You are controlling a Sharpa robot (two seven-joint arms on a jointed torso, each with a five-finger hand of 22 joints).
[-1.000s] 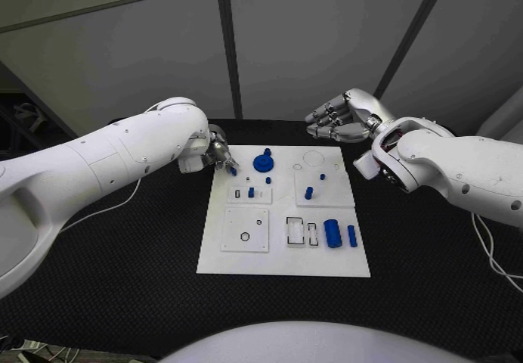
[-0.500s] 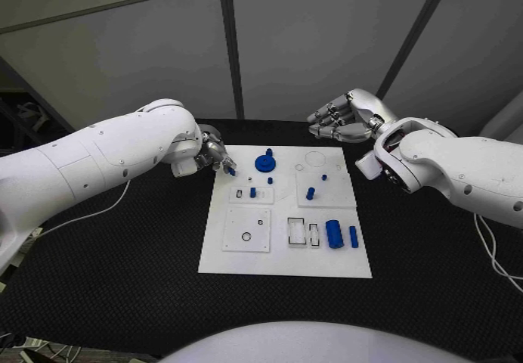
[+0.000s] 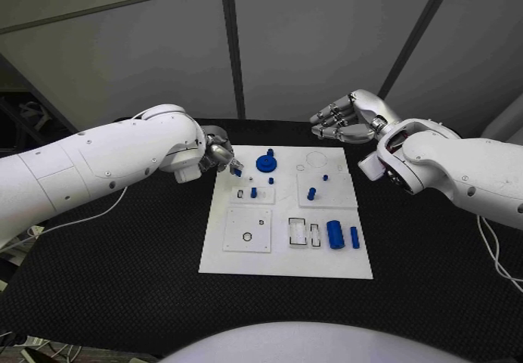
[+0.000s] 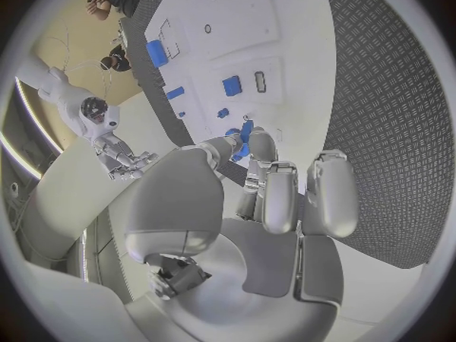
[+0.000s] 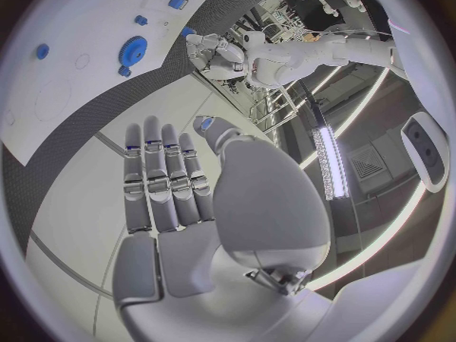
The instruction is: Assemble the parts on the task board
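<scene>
Left hand point(image 3: 221, 159) pinches a small blue part point(image 3: 234, 171) over the task board's point(image 3: 286, 261) far-left corner, beside the blue gear point(image 3: 264, 162). Right hand point(image 3: 347, 117) empty, fingers spread, beyond the board.

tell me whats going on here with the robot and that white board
The robot is putting small blue parts together on a white board on a black table. Its left hand is at the board's far left corner, pinching a small blue piece beside the blue gear. Its right hand hovers behind the board, holding nothing. Two blue blocks lie nearer the front.
</scene>
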